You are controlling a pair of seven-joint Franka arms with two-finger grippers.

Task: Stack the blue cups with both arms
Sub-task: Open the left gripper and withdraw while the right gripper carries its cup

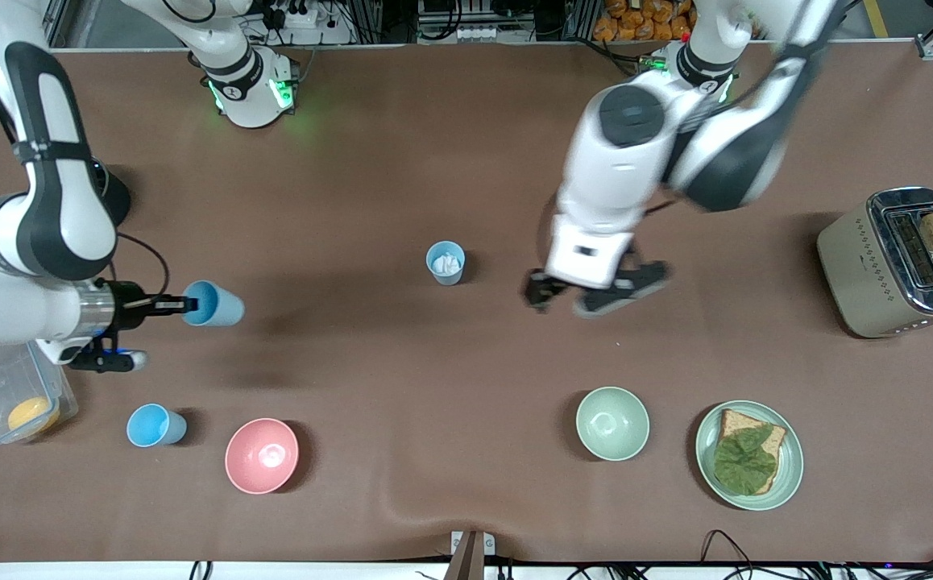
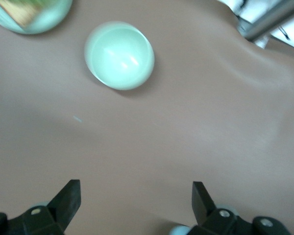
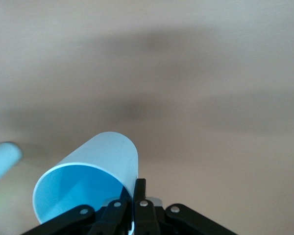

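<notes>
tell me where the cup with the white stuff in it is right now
In the front view the grey-blue cup stands upright near the table's middle, between the two grippers.

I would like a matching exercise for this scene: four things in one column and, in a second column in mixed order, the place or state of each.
Things:
1. sky-blue cup
2. grey-blue cup
3. left gripper
4. green leaf

Places or states:
A. open, over bare table
B. on the bread on the plate
C. lying sideways in the right gripper
D. upright mid-table, something white inside

Pairs: 1-C, 2-D, 3-A, 4-B
</notes>
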